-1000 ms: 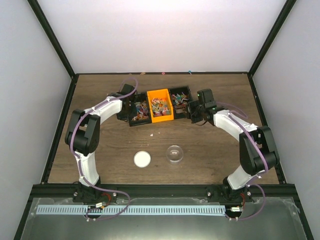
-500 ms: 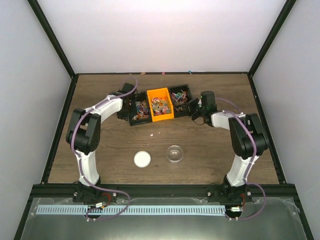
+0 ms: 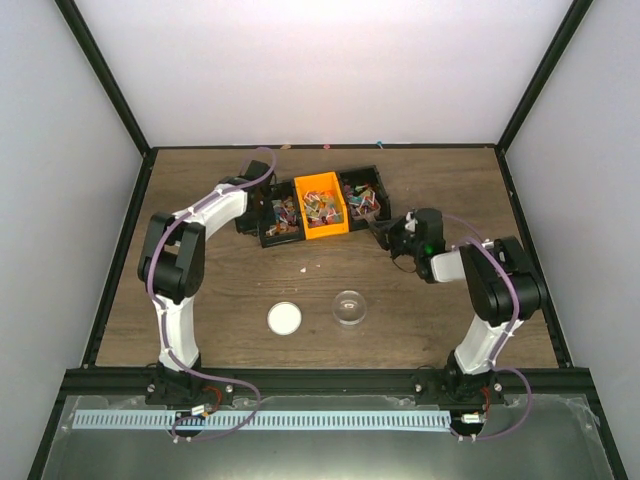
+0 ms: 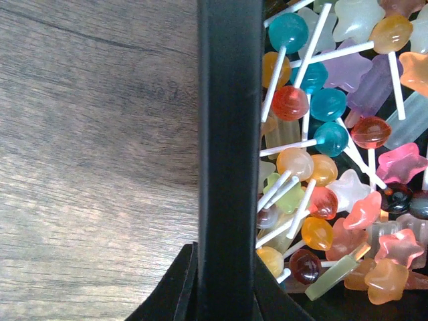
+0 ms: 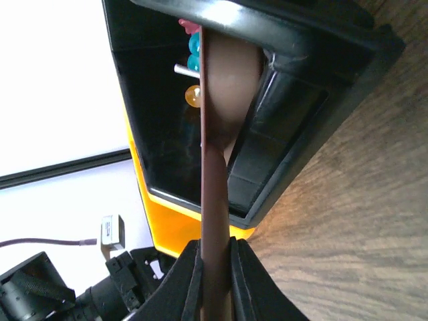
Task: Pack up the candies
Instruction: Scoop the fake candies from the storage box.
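Observation:
Mixed-colour candies, many on white sticks, fill three bins at the back: a left black bin [image 3: 279, 221], an orange bin [image 3: 322, 207] and a right black bin [image 3: 362, 194]. In the left wrist view the candies [image 4: 334, 167] lie right of a black bin wall [image 4: 227, 120]. My left gripper [image 3: 256, 207] [image 4: 226, 271] is shut on that wall. My right gripper [image 3: 388, 234] [image 5: 215, 257] is shut on the brown scoop's handle [image 5: 215, 214]. The scoop's bowl [image 5: 229, 87] is tilted inside the right black bin [image 5: 294, 114], with a few candies [image 5: 194, 47] behind it.
A small clear round jar [image 3: 349, 307] and its white lid [image 3: 284, 318] lie on the wooden table in front of the bins. A loose crumb [image 3: 305, 268] lies near the bins. Black frame posts and white walls close in the table.
My right gripper has drawn back toward the near side and its arm has folded lower, scoop still at the right black bin. The left gripper stays on the left bin's wall.

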{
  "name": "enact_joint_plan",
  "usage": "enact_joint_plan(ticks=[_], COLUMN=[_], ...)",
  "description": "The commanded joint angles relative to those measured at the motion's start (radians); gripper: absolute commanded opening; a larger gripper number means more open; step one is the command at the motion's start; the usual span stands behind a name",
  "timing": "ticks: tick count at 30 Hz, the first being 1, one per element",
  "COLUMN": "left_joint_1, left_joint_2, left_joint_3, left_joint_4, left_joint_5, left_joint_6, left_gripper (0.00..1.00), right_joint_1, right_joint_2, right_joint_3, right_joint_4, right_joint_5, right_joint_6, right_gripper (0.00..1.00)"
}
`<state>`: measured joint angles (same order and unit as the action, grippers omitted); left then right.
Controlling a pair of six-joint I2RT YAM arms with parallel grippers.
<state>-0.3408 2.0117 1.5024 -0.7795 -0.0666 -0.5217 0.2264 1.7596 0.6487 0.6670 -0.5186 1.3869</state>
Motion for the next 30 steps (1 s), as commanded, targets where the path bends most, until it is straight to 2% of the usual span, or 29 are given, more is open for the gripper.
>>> enact_joint_plan(ticks=[1, 11, 16, 23, 30], left_joint_1=[-0.011, -0.007, -0.007, -0.006, -0.005], left_joint_2=[0.026, 0.027, 0.029, 0.023, 0.011], left_joint_3=[0.038, 0.037, 0.048, 0.054, 0.061], left_joint_4=[0.055, 0.058, 0.054, 0.052, 0.049], left_joint_5=[0.163, 0.171, 0.168, 0.170, 0.175], left_joint_6=[-0.032, -0.031, -0.032, -0.026, -0.018], left_gripper=[0.04, 0.05, 0.13, 0.32, 0.42], right_joint_1=[-0.001, -0.050, -0.053, -0.077, -0.095], right_joint_2=[-0.053, -0.116, -0.130, -0.170, -0.236], right_joint_3=[-0.059, -0.126, -0.140, -0.155, -0.182], right_joint_4=[0.115, 0.197, 0.199, 0.171, 0.139], right_joint_5=[-0.141, -0.160, -0.161, -0.151, -0.150], right_joint_6=[0.030, 0.056, 0.059, 0.052, 0.038], right_gripper=[0.01, 0.01, 0.01, 0.01, 0.01])
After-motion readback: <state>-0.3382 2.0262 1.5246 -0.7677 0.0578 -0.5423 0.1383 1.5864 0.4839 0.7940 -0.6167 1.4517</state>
